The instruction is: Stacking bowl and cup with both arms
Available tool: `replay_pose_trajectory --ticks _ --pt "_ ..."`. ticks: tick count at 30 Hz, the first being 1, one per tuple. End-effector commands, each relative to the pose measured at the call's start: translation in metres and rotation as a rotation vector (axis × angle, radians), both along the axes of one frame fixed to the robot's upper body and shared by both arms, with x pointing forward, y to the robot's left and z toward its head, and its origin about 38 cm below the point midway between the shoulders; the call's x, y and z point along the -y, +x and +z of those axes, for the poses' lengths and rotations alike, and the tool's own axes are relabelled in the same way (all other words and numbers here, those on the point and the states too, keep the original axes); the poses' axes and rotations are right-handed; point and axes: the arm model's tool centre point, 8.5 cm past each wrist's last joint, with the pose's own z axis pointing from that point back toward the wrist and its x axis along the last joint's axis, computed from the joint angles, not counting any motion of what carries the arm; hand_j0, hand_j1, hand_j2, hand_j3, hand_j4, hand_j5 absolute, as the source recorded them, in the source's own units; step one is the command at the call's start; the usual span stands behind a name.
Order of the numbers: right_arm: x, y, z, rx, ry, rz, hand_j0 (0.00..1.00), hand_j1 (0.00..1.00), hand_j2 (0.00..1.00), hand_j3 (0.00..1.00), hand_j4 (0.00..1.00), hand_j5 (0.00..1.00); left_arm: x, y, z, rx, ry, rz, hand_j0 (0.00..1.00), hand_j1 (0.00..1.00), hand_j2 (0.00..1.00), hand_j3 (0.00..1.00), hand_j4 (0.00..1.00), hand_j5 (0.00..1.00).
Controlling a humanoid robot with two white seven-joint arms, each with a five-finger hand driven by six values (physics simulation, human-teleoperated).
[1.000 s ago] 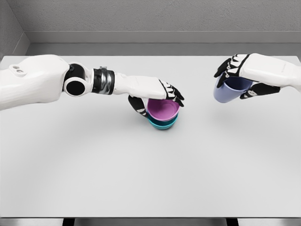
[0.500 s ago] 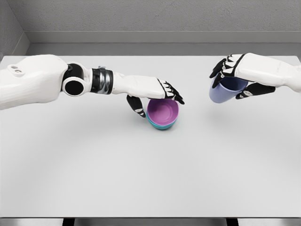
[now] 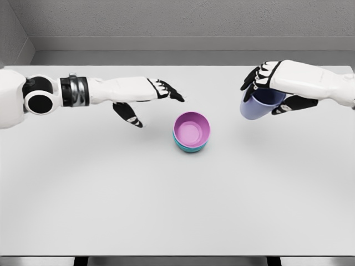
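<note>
Head view, left hand [image 3: 145, 100] withdrawn from pink bowl [image 3: 192, 128], fingers spread

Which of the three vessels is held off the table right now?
The lavender cup, gripped in the right hand at the upper right. The pink bowl and the teal bowl beneath it sit nested on the table, untouched by either hand.

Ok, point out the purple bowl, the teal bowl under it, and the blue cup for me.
purple bowl [image 3: 191, 131]: head view, on its inner bottom.
teal bowl [image 3: 188, 149]: head view, on the outer wall showing below the purple rim.
blue cup [image 3: 252, 110]: head view, on its side wall below the right hand.
</note>
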Motion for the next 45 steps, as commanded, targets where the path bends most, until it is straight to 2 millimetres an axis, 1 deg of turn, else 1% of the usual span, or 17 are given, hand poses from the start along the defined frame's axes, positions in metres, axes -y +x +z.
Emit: replay_pose_trajectory --ticks 1,4,5,9,13,15,18,23,26,27,28,29,34,38,40,41,45 --pt "-0.009 0.000 -0.006 -0.021 0.006 0.020 0.57 0.57 0.57 0.57 0.57 0.57 -0.018 0.003 0.017 0.030 -0.034 0.042 1.00 1.00 1.00 1.00 1.00 1.00" --pt "-0.016 0.001 -0.008 -0.025 0.003 0.038 0.57 0.57 0.57 0.57 0.57 0.57 -0.034 0.002 0.019 0.034 -0.033 0.073 1.00 1.00 1.00 1.00 1.00 1.00" --pt "-0.018 0.001 -0.008 -0.024 0.005 0.042 0.57 0.57 0.57 0.57 0.57 0.57 -0.045 0.003 0.024 0.045 -0.044 0.099 1.00 1.00 1.00 1.00 1.00 1.00" --pt "-0.029 0.003 -0.009 -0.028 0.003 0.069 0.57 0.57 0.57 0.57 0.57 0.57 -0.067 0.000 0.021 0.038 -0.071 0.153 1.00 1.00 1.00 1.00 1.00 1.00" --pt "-0.046 0.005 -0.008 -0.024 0.011 0.108 0.57 0.57 0.57 0.57 0.57 0.57 -0.107 -0.005 0.020 0.059 -0.109 0.252 1.00 1.00 1.00 1.00 1.00 1.00" --pt "-0.051 0.006 -0.007 -0.024 0.006 0.122 0.57 0.57 0.57 0.57 0.57 0.57 -0.109 -0.006 0.018 0.057 -0.110 0.256 1.00 1.00 1.00 1.00 1.00 1.00" --pt "-0.057 0.006 -0.005 -0.018 0.010 0.136 0.57 0.57 0.57 0.57 0.57 0.57 -0.121 -0.008 0.019 0.059 -0.111 0.283 1.00 1.00 1.00 1.00 1.00 1.00" --pt "-0.072 0.006 -0.009 -0.025 0.006 0.173 0.57 0.57 0.57 0.57 0.57 0.57 -0.138 -0.016 0.006 0.035 -0.108 0.321 1.00 1.00 1.00 1.00 1.00 1.00" --pt "-0.078 0.005 -0.008 -0.023 0.010 0.189 0.57 0.57 0.57 0.57 0.57 0.57 -0.141 -0.019 0.000 0.023 -0.110 0.329 1.00 1.00 1.00 1.00 1.00 1.00" --pt "-0.083 0.005 -0.009 -0.025 0.012 0.200 0.57 0.57 0.57 0.57 0.57 0.57 -0.158 -0.023 0.002 0.030 -0.126 0.371 1.00 1.00 1.00 1.00 1.00 1.00" --pt "-0.085 0.005 -0.009 -0.027 0.009 0.204 0.57 0.57 0.57 0.57 0.57 0.57 -0.165 -0.027 -0.003 0.024 -0.149 0.396 1.00 1.00 1.00 1.00 1.00 1.00" --pt "-0.086 0.005 -0.011 -0.030 0.006 0.208 0.57 0.57 0.57 0.57 0.57 0.57 -0.168 -0.031 -0.011 0.013 -0.172 0.412 1.00 1.00 1.00 1.00 1.00 1.00" --pt "-0.098 0.006 -0.007 -0.021 0.008 0.235 0.57 0.57 0.57 0.57 0.57 0.57 -0.170 -0.032 -0.009 0.017 -0.181 0.419 1.00 1.00 1.00 1.00 1.00 1.00" --pt "-0.099 0.006 -0.007 -0.020 0.006 0.237 0.57 0.57 0.57 0.57 0.57 0.57 -0.170 -0.033 -0.010 0.013 -0.179 0.416 1.00 1.00 1.00 1.00 1.00 1.00" --pt "-0.102 0.006 -0.013 -0.034 -0.003 0.242 0.57 0.57 0.57 0.57 0.57 0.57 -0.170 -0.033 -0.011 0.010 -0.178 0.415 1.00 1.00 1.00 1.00 1.00 1.00" --pt "-0.108 0.006 -0.015 -0.039 0.000 0.256 0.57 0.57 0.57 0.57 0.57 0.57 -0.170 -0.033 -0.012 0.008 -0.179 0.416 1.00 1.00 1.00 1.00 1.00 1.00" --pt "-0.114 0.005 -0.018 -0.046 -0.006 0.271 0.58 0.58 0.58 0.58 0.58 0.58 -0.171 -0.035 -0.015 0.002 -0.174 0.420 1.00 1.00 1.00 1.00 1.00 1.00"
